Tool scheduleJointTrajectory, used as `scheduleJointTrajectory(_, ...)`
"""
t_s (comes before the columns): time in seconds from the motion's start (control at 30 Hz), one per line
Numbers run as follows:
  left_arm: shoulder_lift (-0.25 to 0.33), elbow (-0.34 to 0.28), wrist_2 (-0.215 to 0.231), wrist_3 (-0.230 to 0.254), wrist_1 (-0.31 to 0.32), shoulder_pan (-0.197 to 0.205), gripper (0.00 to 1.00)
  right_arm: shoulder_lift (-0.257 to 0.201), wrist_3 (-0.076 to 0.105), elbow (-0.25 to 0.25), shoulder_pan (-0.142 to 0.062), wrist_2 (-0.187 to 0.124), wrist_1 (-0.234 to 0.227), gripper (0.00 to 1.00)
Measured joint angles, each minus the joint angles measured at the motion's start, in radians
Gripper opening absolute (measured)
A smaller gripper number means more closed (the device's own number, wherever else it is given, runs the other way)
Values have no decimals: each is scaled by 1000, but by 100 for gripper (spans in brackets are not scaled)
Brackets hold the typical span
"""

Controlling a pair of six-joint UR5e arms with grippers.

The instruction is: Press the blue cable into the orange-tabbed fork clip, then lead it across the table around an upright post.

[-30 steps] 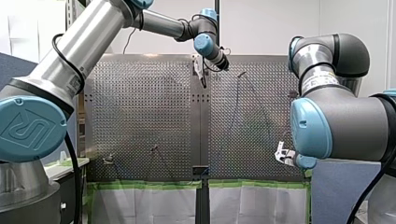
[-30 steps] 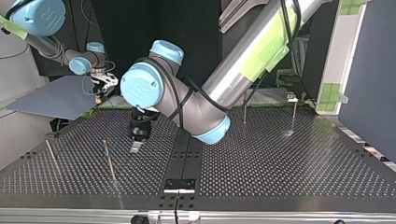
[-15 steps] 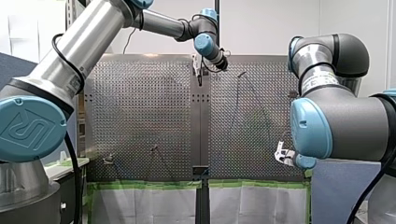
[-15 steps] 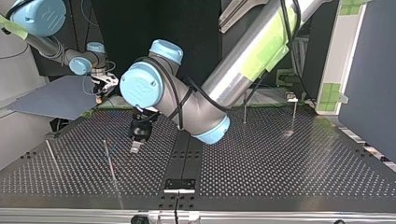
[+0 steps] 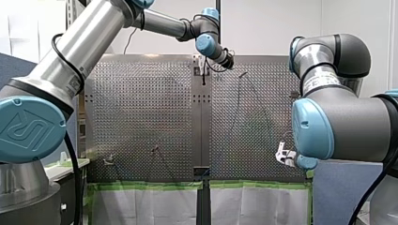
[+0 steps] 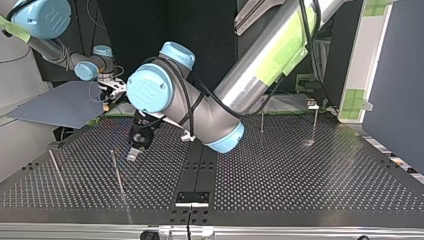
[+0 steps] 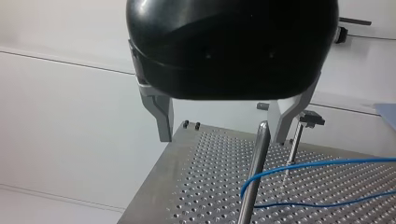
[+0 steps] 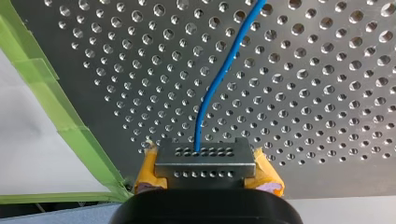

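Hanging open and empty over the tabletop (image 7: 201,186), my left fingers (image 7: 161,114) have an upright post (image 7: 254,177) just ahead and below them. The blue cable (image 7: 317,164) loops right beside that post and lies crosswise. It leads off to my right fingers (image 8: 267,173), clamped on it near the green tape (image 8: 95,158). The left arm likely does the leading.

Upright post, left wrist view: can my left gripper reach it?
Probably yes: the upright post stands ahead of my left gripper, fingers open, nothing between; the blue cable loops lower down.
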Motion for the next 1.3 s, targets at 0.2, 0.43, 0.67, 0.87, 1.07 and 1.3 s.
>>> scheduleJointTrajectory(0.2,0,0,2,-1,0,0,100,0,-2,-2,1,0,4,0)
scheduleJointTrajectory(0.43,0,0,2,-3,0,0,100,0,-6,-2,2,0,7,0)
scheduleJointTrajectory(0.67,0,-1,-11,-14,-11,-4,100,0,-8,-3,2,0,8,0)
scheduleJointTrajectory(0.87,30,-41,-64,2,-30,-12,100,0,-8,-4,2,0,11,0)
scheduleJointTrajectory(1.07,87,-99,-93,-19,17,-9,100,0,-8,-4,3,0,12,0)
scheduleJointTrajectory(1.3,158,-170,-126,-87,88,-10,100,0,-8,-5,7,-1,12,0)
